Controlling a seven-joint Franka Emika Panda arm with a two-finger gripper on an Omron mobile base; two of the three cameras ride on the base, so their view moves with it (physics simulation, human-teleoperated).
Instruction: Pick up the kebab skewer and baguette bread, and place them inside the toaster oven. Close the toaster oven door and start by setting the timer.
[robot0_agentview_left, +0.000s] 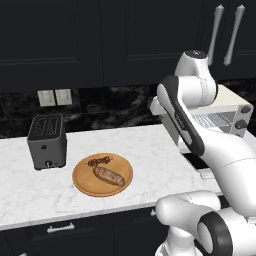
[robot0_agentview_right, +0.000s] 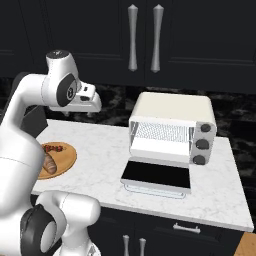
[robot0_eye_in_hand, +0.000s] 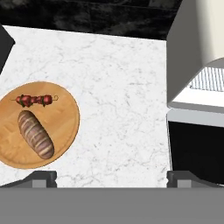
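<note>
The kebab skewer (robot0_eye_in_hand: 35, 100) and the baguette bread (robot0_eye_in_hand: 35, 133) lie side by side on a round wooden board (robot0_eye_in_hand: 65, 118); in the left base view the skewer (robot0_agentview_left: 100, 161) is behind the loaf (robot0_agentview_left: 108, 175). The cream toaster oven (robot0_agentview_right: 172, 107) stands to the right with its wire rack showing. Its dark glass door (robot0_agentview_right: 156, 175) is folded down flat on the counter. My gripper (robot0_eye_in_hand: 113, 179) hangs open and empty above the bare counter between the board and the oven, high over both.
A dark grey slot toaster (robot0_agentview_left: 47, 140) stands on the white marble counter (robot0_agentview_left: 150, 145) left of the board. Black cabinets with long handles (robot0_agentview_right: 145, 37) hang above the oven. The counter's front edge runs just below the board.
</note>
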